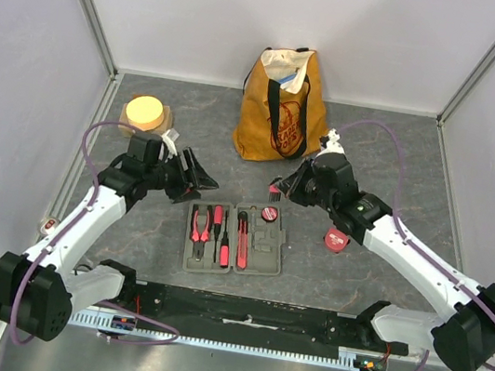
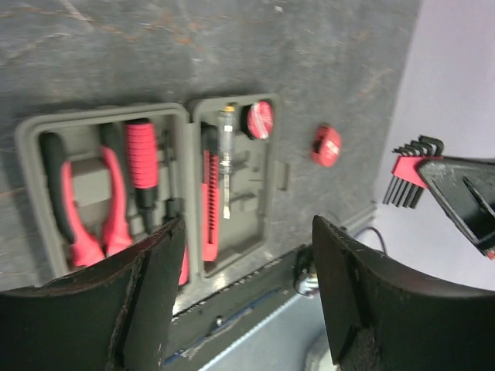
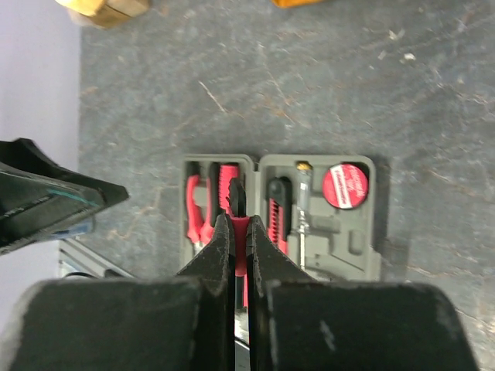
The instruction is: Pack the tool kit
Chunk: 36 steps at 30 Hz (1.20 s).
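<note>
A mottled grey table [image 1: 400,172] spreads between pale walls [image 1: 255,17], with a mustard tote bag [image 1: 279,106] and a round yellow-topped block [image 1: 146,113] at its far side. We see the tool kit case [image 1: 234,238] lying open and flat, just below both sets of fingertips. The left gripper [image 1: 194,175] hangs over the case's far left edge, its fingers [image 2: 147,294] spread wide with nothing between them. Beneath them the pliers [image 2: 77,209], a screwdriver [image 2: 141,166] and the knife [image 2: 210,209] sit in their slots. The right gripper [image 1: 281,187] hovers above the far edge, toward the right half. Its fingers [image 3: 220,247] are pressed onto the red holder of a hex key set [image 2: 408,174], pinching it clear of the table. To the right of those fingers a red round piece [image 1: 336,240] lies on the table outside the case. It may be the tape measure, though we cannot tell at this size.
</note>
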Each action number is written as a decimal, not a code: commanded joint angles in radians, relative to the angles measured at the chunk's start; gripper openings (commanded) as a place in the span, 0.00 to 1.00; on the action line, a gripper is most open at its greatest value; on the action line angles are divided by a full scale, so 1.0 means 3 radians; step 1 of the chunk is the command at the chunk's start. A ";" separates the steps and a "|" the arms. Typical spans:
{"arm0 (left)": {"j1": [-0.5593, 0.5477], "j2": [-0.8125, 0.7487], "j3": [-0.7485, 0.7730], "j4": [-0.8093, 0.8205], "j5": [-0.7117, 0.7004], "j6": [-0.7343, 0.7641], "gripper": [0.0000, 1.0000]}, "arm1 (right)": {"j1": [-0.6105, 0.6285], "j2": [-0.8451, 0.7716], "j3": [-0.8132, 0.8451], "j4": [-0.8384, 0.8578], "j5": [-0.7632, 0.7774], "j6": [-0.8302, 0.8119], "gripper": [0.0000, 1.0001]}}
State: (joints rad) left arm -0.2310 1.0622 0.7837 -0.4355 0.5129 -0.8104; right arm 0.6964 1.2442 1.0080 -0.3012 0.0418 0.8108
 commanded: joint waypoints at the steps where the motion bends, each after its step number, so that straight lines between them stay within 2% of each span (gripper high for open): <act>1: 0.0018 -0.0053 -0.0076 -0.0154 -0.0497 0.0344 0.72 | 0.0000 0.0010 -0.0149 -0.0024 0.0091 -0.0182 0.00; 11: 0.0013 0.0054 -0.0275 -0.0164 -0.0738 0.0355 0.71 | 0.0031 0.0189 -0.0430 0.0073 -0.0027 -0.0284 0.00; 20: 0.0018 0.0120 -0.0526 -0.0129 -0.0707 0.0288 0.69 | 0.0179 0.0408 -0.0665 0.0395 -0.0252 -0.0534 0.00; 36: 0.0018 0.0177 -0.0900 0.0117 -0.0600 0.0089 0.68 | 0.0225 0.0705 -0.0829 0.0446 -0.0211 -0.0688 0.00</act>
State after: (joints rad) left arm -0.2306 1.1030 0.5167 -0.4553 0.3202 -0.7536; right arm 0.7574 1.4368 0.7746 -0.2214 -0.0147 0.6273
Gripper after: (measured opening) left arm 0.687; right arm 0.031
